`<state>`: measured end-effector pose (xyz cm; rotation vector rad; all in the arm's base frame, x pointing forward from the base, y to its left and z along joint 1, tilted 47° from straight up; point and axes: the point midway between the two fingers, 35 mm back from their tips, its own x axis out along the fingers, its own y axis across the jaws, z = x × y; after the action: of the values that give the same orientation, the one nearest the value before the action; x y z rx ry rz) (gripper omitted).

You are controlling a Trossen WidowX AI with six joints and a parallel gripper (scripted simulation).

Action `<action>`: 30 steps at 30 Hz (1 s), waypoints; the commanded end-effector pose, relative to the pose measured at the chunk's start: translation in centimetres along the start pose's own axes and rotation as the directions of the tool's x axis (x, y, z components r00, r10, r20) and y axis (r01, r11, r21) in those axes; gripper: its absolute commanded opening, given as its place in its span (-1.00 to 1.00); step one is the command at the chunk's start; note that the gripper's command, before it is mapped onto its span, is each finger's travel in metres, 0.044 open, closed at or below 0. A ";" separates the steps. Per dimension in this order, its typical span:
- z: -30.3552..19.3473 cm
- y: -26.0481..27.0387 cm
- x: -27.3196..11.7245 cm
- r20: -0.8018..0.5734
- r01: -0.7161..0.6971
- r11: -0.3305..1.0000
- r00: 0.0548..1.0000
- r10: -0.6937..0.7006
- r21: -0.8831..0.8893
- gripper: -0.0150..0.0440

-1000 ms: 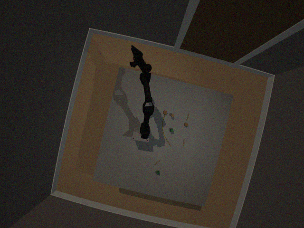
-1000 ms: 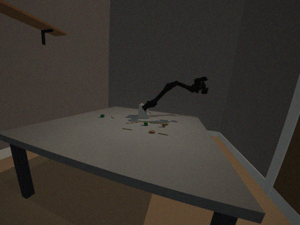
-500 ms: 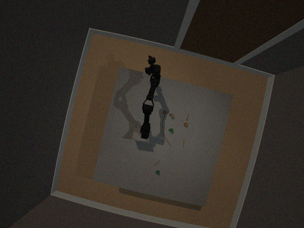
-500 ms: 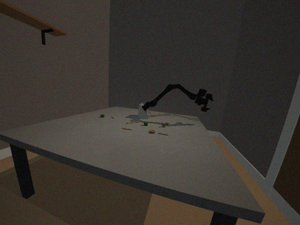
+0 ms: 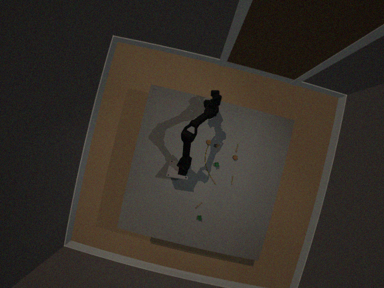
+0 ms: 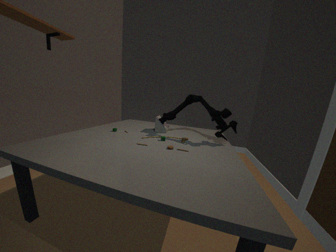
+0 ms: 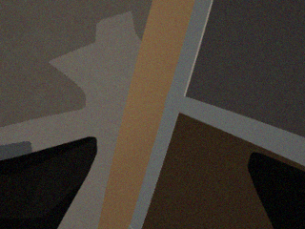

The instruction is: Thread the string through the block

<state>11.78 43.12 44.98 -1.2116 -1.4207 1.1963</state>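
Observation:
My gripper [image 6: 231,136] [image 7: 173,153] is open and empty, held in the air near the table's edge, well away from the small objects. The wooden block [image 5: 216,145] [image 6: 183,140] stands on the table in the arm's shadow; its hole is too small to make out. The round button [image 5: 208,141] [image 6: 186,138] lies close beside it. The yellowish string [image 5: 205,155] [image 6: 172,137] runs from this button in a curve across the table, outside the block. The thin stick [image 5: 213,180] [image 6: 146,137] at its far end lies on the table. The wrist view shows none of these objects.
Loose sticks [image 5: 236,147] [image 5: 232,180] [image 5: 198,205] [image 6: 182,150] [image 6: 142,144] lie apart. A second round button [image 5: 235,157] [image 6: 170,147] lies near one. A green cube [image 5: 216,164] [image 6: 163,138] sits near the string, and another green cube [image 5: 199,218] [image 6: 114,129] sits farther off.

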 end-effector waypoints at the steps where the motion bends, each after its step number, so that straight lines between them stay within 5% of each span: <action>1: -4.5 4.2 -2.1 -0.110 -0.108 0.990 0.987 0.118 0.092 1.00; 17: -13.9 24.3 -15.7 -0.195 -0.447 0.750 0.782 0.593 0.487 1.00; 30: -9.8 36.8 -32.4 -0.013 -0.338 0.307 0.653 0.757 0.889 1.00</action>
<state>31.79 18.52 11.70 -1.2832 -0.0317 1.6214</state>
